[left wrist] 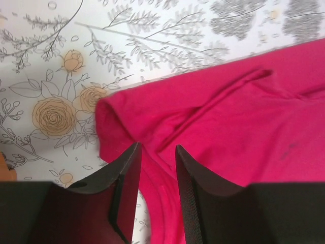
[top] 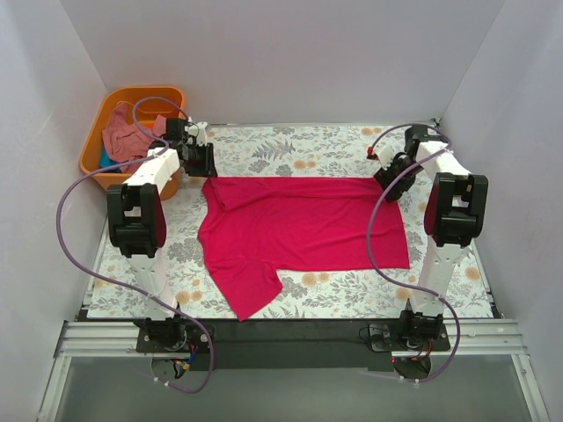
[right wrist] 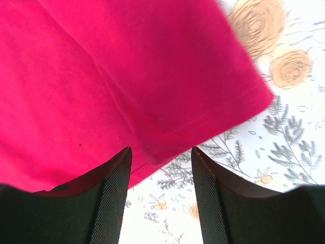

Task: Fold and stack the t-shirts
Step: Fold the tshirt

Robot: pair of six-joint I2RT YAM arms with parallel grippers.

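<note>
While the crimson t-shirt (top: 303, 229) lies spread on the worktop (top: 334, 145), left gripper (left wrist: 156, 147) and right gripper (right wrist: 160, 152) hang over its far corners, jaws apart; orange tub (top: 97, 132) crowds the left.

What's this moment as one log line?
crimson t-shirt: spread out | left gripper: open over far-left corner | right gripper: open over far-right corner | orange tub: pink t-shirt inside

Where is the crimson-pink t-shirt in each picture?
Top external: the crimson-pink t-shirt lies spread mid-table.
Left wrist: t-shirt fills the right side, beyond the left gripper.
Right wrist: t-shirt fills the upper left, beyond the right gripper.
Shared landmark: the floral table cloth.
</note>
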